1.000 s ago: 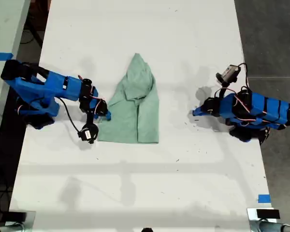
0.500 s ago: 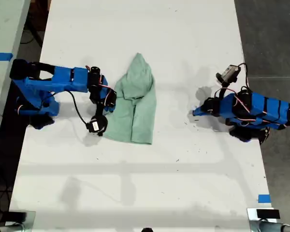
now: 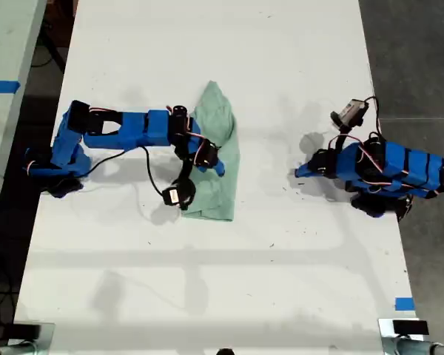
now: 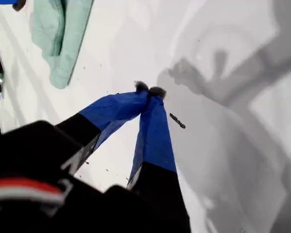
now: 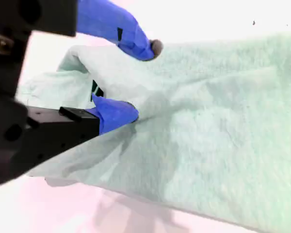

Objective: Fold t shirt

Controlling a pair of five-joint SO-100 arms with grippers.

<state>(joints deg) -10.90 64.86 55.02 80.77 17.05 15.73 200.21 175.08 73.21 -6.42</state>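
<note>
T shirt (image 3: 216,159): pale mint-green cloth, wrinkled, lying on the white desk (image 3: 207,44) near its middle, nearer the exterior view's left; it narrows to a rounded end pointing toward the exterior view's top, with a straight hem toward that view's bottom.
T shirt, fold: one side is lifted and doubled over the rest, so the cloth looks narrow in the exterior view.
My second tool (image 5: 136,82): reaching over the t shirt from the exterior view's left; the blue fingers (image 5: 114,114) are pinched on a raised fold of the cloth, one above it and one below.
My second tool, exterior view (image 3: 216,164): sits over the middle of the t shirt, its arm stretched low across the desk.
My first tool (image 4: 149,90): jaws drawn together, tips touching, nothing between them; it hangs over bare desk.
My first tool, exterior view (image 3: 299,173): at the exterior view's right, arm folded back, well apart from the t shirt.
T shirt, first wrist view (image 4: 58,34): seen far beyond the tips, apart from them.
Desk: white, with small dark specks near my first tool.
</note>
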